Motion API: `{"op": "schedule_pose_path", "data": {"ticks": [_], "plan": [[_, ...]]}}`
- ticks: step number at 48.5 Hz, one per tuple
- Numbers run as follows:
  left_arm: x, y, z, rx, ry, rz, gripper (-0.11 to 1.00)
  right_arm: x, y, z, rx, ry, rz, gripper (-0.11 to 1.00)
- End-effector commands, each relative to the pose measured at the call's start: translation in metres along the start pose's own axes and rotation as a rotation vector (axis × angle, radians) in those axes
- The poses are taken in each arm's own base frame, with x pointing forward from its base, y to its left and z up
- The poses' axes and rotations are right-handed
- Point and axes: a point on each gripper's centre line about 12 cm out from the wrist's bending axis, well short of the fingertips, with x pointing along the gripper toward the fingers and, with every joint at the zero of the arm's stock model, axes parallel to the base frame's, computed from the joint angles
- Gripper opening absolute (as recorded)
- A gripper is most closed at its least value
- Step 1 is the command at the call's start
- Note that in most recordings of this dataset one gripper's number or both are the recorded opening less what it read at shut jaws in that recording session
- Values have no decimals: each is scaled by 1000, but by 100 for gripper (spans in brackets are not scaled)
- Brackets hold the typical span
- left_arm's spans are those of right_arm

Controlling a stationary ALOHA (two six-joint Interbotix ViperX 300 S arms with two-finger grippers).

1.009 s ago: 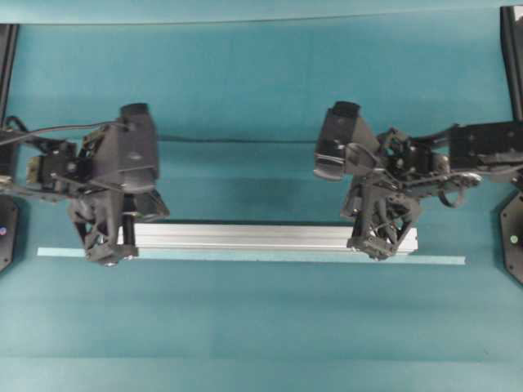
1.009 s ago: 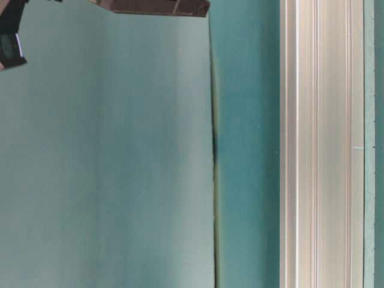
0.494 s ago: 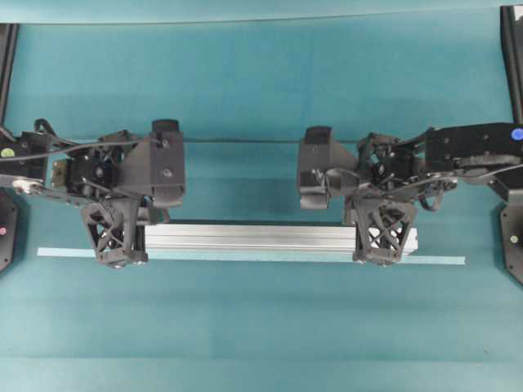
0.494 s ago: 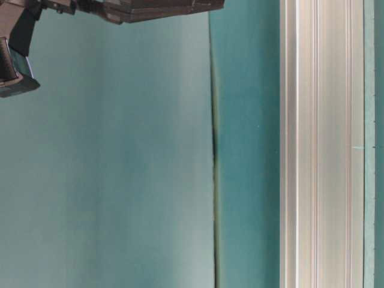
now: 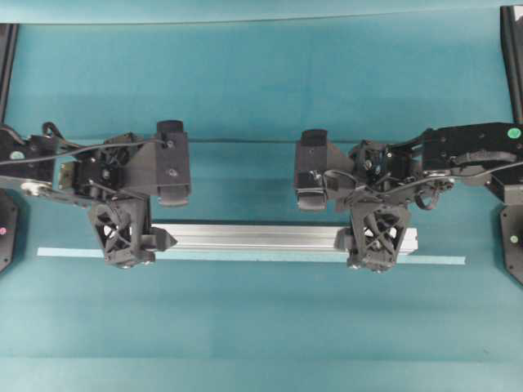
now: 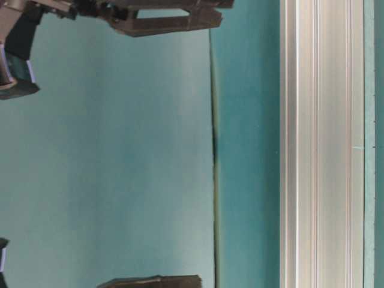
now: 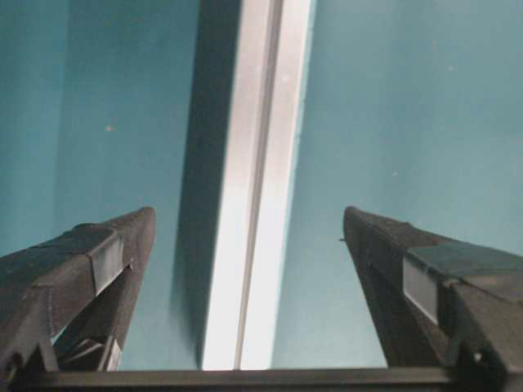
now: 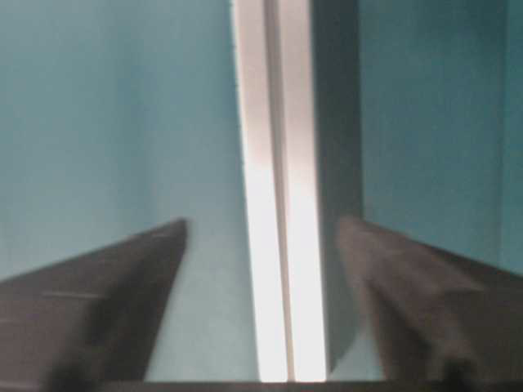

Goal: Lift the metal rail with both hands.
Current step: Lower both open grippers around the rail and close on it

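From overhead, the metal rail [image 5: 253,238] lies flat on the teal table [image 5: 261,327], the left gripper [image 5: 124,237] and right gripper [image 5: 377,241] over its two ends. In each wrist view the fingers [image 7: 98,261] [image 8: 122,278] stand wide apart either side of the rail, gripping nothing.

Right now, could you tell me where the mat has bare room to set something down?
Free: the broad mat in front of the pale-teal strip, and the stretch behind both arms. Crowded: along the metal rail, where the left gripper and right gripper straddle its ends.

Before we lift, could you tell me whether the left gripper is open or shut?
Open: the left gripper has its fingers spread apart, straddling the metal rail without touching it.
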Motion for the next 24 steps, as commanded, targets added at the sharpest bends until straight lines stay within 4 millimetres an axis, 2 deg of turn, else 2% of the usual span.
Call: {"op": "schedule_pose_path", "data": {"ticks": [1,13,24], "plan": [[-1,-1,4,5,-14,0,99,4,0,-1,-8,6,-2,93],[18,1,-5,3,15,4,99,12,-4,-5,-6,-17,-15,96],[24,0,-6,4,6,0,99,23,-3,-9,-9,4,-15,96]]}}
